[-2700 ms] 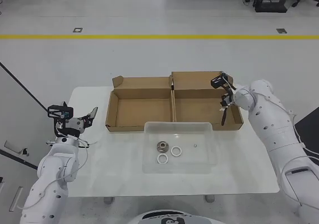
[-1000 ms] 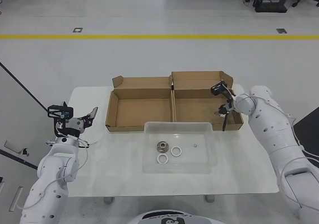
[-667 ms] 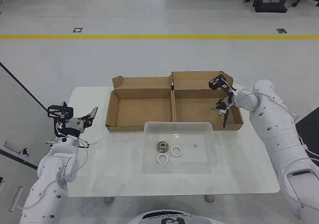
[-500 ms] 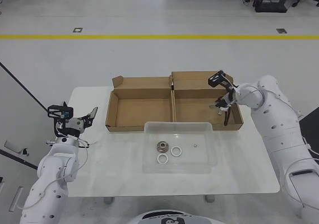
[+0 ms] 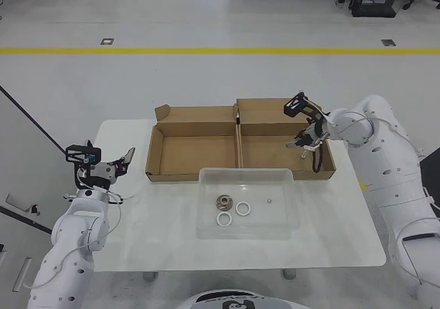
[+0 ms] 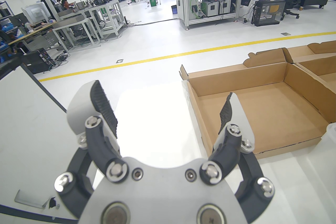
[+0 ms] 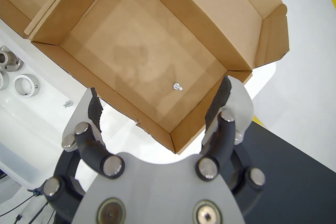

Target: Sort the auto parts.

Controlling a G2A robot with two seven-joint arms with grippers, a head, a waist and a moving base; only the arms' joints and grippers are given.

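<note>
White, smooth bench [image 5: 158, 239] under two shallow boxes of matte brown cardboard, side by side with walls touching and flaps upright, plus a clear, rectangular plastic tray [image 5: 281, 224] set against their near walls. In the tray, well apart from the left jaws and much nearer the right jaws: a grey flanged bushing [image 5: 223, 203] of dull machined metal with a round bore, two pale rings [image 5: 243, 208] lying flat just beside it, and a tiny second bolt [image 5: 270, 202] off on its own. Left jaws spread wide, gripping nothing, hanging over the bench's outer end, with ribbed black rubber pads [image 6: 103, 104] on curved silver fingers. Just ahead of those jaws, the left box [image 6: 262, 114], its floor plain brown board. Right jaws likewise spread wide and gripping nothing, hovering above the near outer corner of the right box [image 7: 147, 51]. Just ahead of them, between the two fingertips, a small silvery hex bolt [image 7: 177, 86] lying on its side on the box floor, apart from every wall. From the top view, that part of the box partly covered by the right arm's wrist, and the hex bolt too small to tell. From the right wrist view, fine detail of tray contents off to one side of the jaws: bushing bore, ring rims, second bolt's head.
</note>
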